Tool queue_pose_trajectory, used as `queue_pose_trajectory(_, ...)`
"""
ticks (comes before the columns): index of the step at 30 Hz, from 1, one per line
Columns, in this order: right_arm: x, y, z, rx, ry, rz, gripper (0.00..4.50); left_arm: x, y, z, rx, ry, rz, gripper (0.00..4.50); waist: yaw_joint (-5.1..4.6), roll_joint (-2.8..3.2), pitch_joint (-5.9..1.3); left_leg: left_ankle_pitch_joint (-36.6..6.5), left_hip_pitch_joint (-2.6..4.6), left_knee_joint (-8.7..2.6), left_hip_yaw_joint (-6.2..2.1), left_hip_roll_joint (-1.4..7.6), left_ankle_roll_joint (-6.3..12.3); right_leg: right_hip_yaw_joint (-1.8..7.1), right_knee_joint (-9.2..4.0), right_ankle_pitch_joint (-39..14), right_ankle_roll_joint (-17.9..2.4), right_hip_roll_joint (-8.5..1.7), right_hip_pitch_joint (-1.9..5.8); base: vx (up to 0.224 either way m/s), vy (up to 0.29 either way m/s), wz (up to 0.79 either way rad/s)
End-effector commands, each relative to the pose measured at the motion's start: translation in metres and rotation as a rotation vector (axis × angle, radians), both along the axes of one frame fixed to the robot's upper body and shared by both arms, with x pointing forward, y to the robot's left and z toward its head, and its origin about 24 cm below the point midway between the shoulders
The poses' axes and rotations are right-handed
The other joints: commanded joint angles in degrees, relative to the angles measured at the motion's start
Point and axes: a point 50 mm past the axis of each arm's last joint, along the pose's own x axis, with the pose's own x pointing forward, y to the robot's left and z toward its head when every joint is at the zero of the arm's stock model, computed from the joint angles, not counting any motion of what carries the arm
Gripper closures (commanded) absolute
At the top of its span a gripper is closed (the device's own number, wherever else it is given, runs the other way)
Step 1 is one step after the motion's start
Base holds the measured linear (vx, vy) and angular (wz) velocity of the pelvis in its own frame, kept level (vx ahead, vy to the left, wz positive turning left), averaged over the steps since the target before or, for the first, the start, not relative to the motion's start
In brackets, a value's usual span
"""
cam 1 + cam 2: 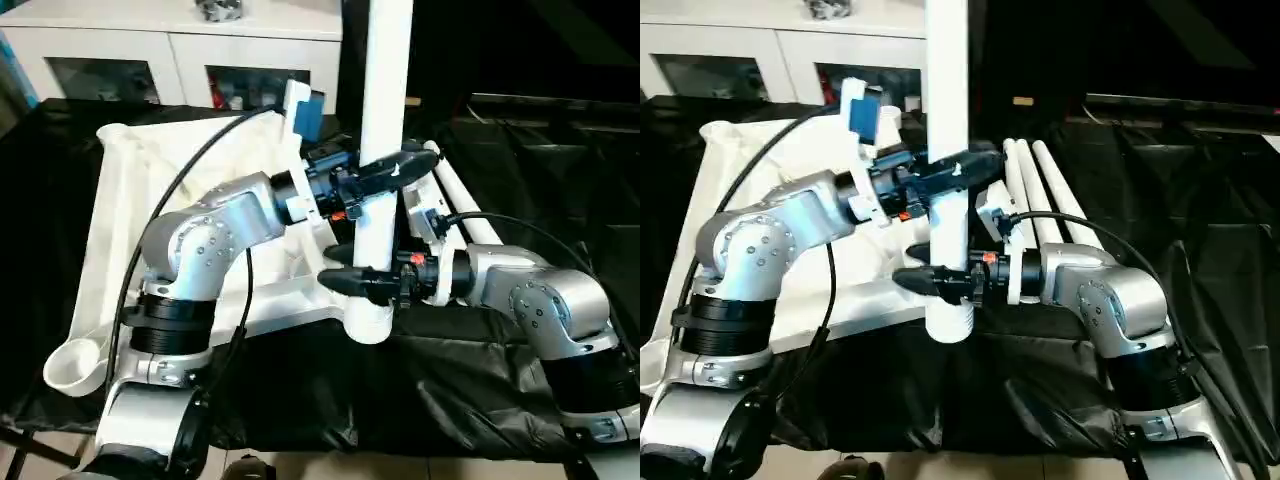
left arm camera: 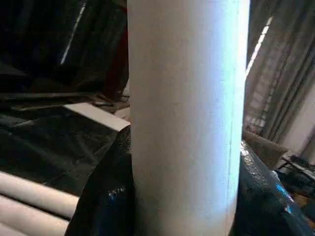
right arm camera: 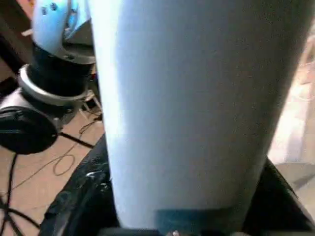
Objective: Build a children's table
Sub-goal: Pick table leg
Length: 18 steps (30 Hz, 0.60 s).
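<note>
Far left, a white cabinet (image 1: 170,45) stands against the back of the room, its two glass doors showing dim clutter on the shelves inside, and something small and metallic sits on its top. The work surface is draped in black plastic sheeting (image 1: 300,385), crinkled and catching glints of light, running right across to the far right where it covers a raised edge. Behind it the room falls into darkness. Below, a pale tiled floor (image 3: 54,147) shows, with thin black cables (image 3: 29,169) looping over it. Off to one side, long grey curtains (image 2: 280,83) hang in folds with daylight coming through them.
</note>
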Motion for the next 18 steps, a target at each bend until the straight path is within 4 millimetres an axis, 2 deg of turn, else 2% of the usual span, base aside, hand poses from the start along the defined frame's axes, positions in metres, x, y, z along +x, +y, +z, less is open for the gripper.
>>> queue_pose_trajectory(1,0.000,-0.001,0.005,-0.015,-0.018,0.010,2.30,-0.005,-0.001,0.013,-0.040,-0.052,-0.051,2.68,0.15,0.21,-4.28,-7.3,1.91,-3.55,-0.55,1.97,0.08,1.03,-3.33,5.4,-15.5,-2.79,2.42,0.000,0.000,0.00)
queue_pose_trajectory(3,0.000,0.000,0.005,-0.012,-0.016,0.010,2.50,-0.005,0.000,0.014,-0.051,-0.051,-0.059,2.69,0.17,0.30,-4.28,-7.4,1.92,-3.55,-0.56,1.97,0.11,1.00,-3.31,5.6,-15.7,-2.82,2.42,0.000,0.000,0.00)
queue_pose_trajectory(12,-0.002,0.002,0.004,0.003,-0.011,-0.009,2.60,-0.006,0.001,0.014,-0.067,-0.037,-0.081,2.69,0.15,0.24,-4.27,-8.0,1.95,-3.60,-0.54,1.95,-0.30,1.03,-3.40,4.2,-15.5,-2.81,2.41,0.000,0.000,0.00)
queue_pose_trajectory(14,0.003,0.003,0.003,-0.006,-0.040,-0.090,2.61,0.002,0.001,0.011,-0.044,-0.025,0.036,2.13,0.17,0.09,-4.30,-7.6,1.94,-3.57,-0.53,1.99,-0.28,1.04,-3.34,4.8,-15.5,-2.83,2.41,0.000,0.000,0.00)
queue_pose_trajectory(16,0.014,0.005,0.001,-0.038,-0.063,-0.204,2.61,0.007,0.002,0.010,-0.039,-0.005,0.111,1.99,0.14,-0.03,-4.27,-7.1,1.86,-3.57,-0.50,1.92,-0.48,1.02,-3.32,4.9,-15.4,-2.89,2.28,0.000,0.000,0.00)
queue_pose_trajectory(18,0.019,0.007,-0.001,-0.055,-0.069,-0.266,2.62,0.010,0.002,0.008,-0.025,0.001,0.165,1.97,0.09,0.12,-4.29,-7.8,1.94,-3.65,-0.54,2.03,-1.15,1.07,-3.46,3.5,-15.0,-2.94,2.27,0.000,0.000,0.00)
